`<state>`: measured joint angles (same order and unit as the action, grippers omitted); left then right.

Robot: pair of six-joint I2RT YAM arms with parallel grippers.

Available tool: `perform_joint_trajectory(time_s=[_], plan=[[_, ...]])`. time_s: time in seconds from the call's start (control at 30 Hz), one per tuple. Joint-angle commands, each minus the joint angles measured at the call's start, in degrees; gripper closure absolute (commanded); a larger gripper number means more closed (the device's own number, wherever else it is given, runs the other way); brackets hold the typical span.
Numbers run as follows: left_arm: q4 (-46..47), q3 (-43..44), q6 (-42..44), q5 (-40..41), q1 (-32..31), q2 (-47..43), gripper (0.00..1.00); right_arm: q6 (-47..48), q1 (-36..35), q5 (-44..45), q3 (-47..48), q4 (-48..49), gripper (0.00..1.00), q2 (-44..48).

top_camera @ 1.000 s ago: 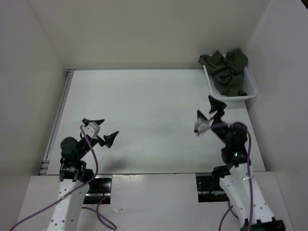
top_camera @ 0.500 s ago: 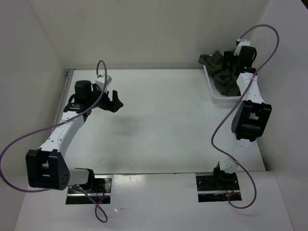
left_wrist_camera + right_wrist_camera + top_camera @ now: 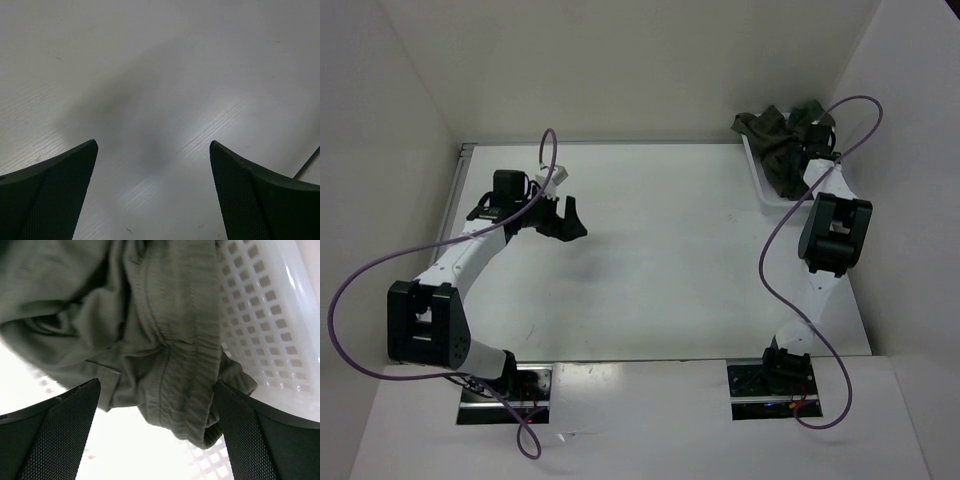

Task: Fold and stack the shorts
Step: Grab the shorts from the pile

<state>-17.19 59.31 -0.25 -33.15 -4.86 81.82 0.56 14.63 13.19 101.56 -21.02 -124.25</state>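
**YAM arms: hardware look**

Left arm (image 3: pixel 460 262) and right arm (image 3: pixel 817 292): white links, blocky black joint housings, black bases (image 3: pixel 786 360). One purple cable per arm (left (image 3: pixel 331 318), right (image 3: pixel 763 268)), looping loose from the base upward. Left gripper (image 3: pixel 153 145) and right gripper (image 3: pixel 157 382): black wedge fingers (image 3: pixel 45 200), fine mesh texture on inner faces.

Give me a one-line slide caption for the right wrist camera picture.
Open right gripper poised over the crumpled olive shorts lying in the white mesh basket.
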Motion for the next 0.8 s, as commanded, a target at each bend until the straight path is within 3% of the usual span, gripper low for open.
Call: perform_joint_trajectory(time_s=[0.0,0.1,0.2,0.23,0.3,0.33,0.4,0.43,0.6,0.77], plan=[[-0.12,1.78,0.25,-2.19,-0.50,1.59,0.01,-1.96,-0.22,4.91,-1.01,1.06,0.01,-2.05],[-0.12,3.00,0.25,-2.19,-0.50,3.69,0.01,-1.96,-0.22,3.25,-1.01,1.06,0.05,-3.63],[-0.12,3.53,0.25,-2.19,-0.50,4.31,0.01,-1.96,-0.22,0.35,-0.23,0.45,0.29,-4.34],[-0.65,4.06,0.25,-1.66,-0.50,4.83,0.01,-1.96,-0.22,-0.18,0.56,0.45,0.45,-4.86],[-0.65,4.06,0.25,-1.66,-0.50,4.84,0.01,-1.96,-0.22,-0.18,1.27,0.45,0.65,-4.87],[-0.65,4.06,0.25,-1.66,-0.50,4.84,0.01,-1.44,-0.22,-0.18,1.88,0.45,0.82,-4.34],[-0.65,4.06,0.25,-1.66,-0.50,4.23,0.01,-0.91,-0.22,-0.18,1.89,0.45,0.96,-3.03],[-0.65,3.45,0.25,-1.66,-0.50,4.22,0.01,-0.91,-0.22,-0.70,2.41,0.45,1.00,-1.45],[1.98,1.61,0.25,-1.66,-0.50,0.71,0.01,1.63,-3.99,0.51,4.69,0.45,1.00,5.14],[8.38,-1.73,0.25,2.99,-0.50,-5.35,0.01,1.64,-7.51,4.90,12.86,0.98,1.00,13.39]])
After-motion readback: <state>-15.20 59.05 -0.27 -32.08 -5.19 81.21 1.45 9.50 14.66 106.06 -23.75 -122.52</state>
